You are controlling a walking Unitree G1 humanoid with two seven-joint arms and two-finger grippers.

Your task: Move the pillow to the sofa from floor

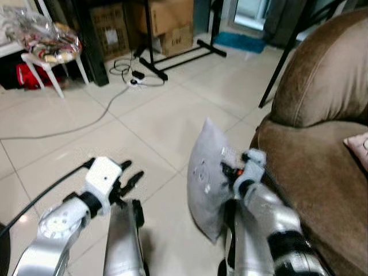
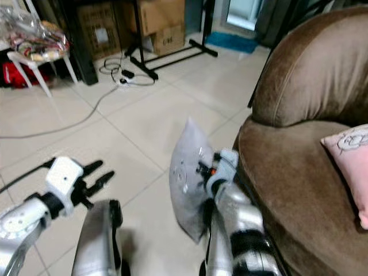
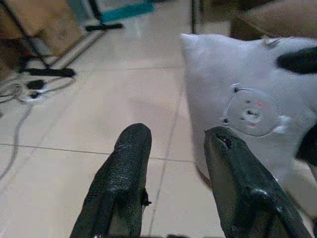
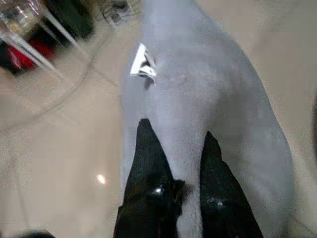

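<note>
The grey pillow [image 1: 208, 175] stands on its edge just beside the front of the brown sofa [image 1: 322, 144], its lower corner close to the tiled floor [image 1: 149, 115]; whether that corner touches the floor is hard to tell. The right gripper [image 4: 174, 148] is closed on the pillow: in the right wrist view the two black fingers pinch a fold of the grey cloth between them. In the head views the fingers themselves are partly visible at the pillow's sofa-facing side, and the lower part of the right arm is cut off by the picture edge. A small white label [image 4: 142, 63] sticks out from the pillow seam. A printed bear face [image 3: 247, 111] is visible on the pillow side that faces away from the sofa.

The left gripper [image 3: 173, 144] is open and holds nothing; it hangs over the floor, on the far side of the pillow from the sofa, near the pillow but apart from it.

On the sofa seat lies a pink cushion [image 2: 351, 155], partly cut off. Farther from the sofa, a grey cable [image 1: 86, 123] runs over the tiles to a power strip [image 1: 135, 80]. Behind it stand cardboard boxes [image 1: 167, 23], a black stand [image 1: 172, 54] and a white stool [image 1: 49, 60] with blurred bags on top.
</note>
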